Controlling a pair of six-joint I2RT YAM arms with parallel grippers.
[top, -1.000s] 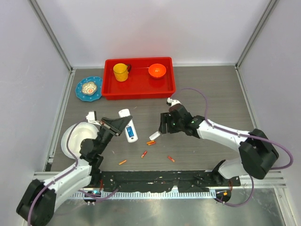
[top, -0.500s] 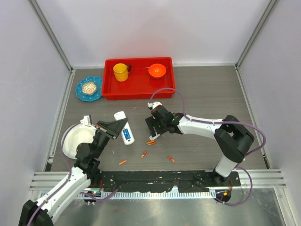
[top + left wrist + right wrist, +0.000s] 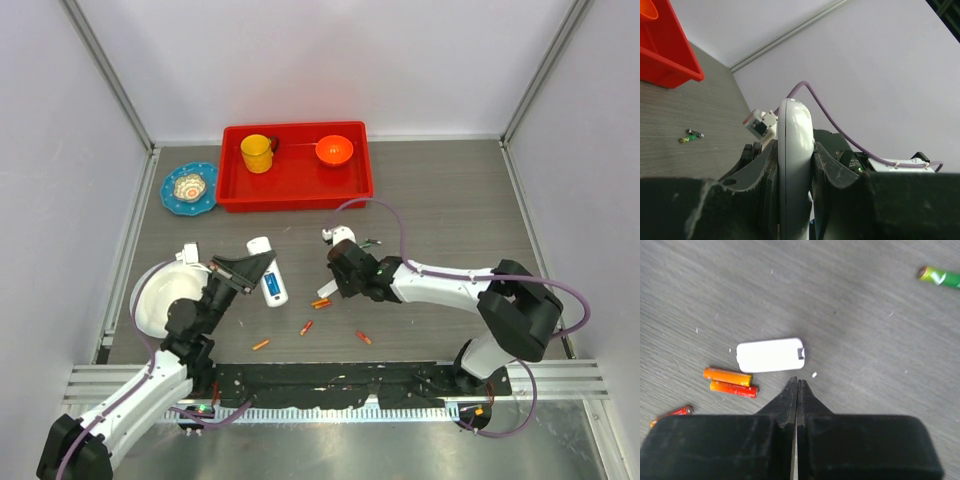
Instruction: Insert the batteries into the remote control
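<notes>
We saw a grey wood-grain tabletop point(image 3: 450, 200) enclosed by plain pale walls point(image 3: 330, 60) behind and at both sides, with aluminium struts point(image 3: 108, 75) in the rear corners. Light was soft and even, possibly from overhead. A brushed metal sheet point(image 3: 330, 450) edged the near side.

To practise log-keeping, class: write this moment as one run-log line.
left jaws: shut on remote | right jaws: shut, empty, beside cover | cover: flat on table next to two orange batteries
</notes>
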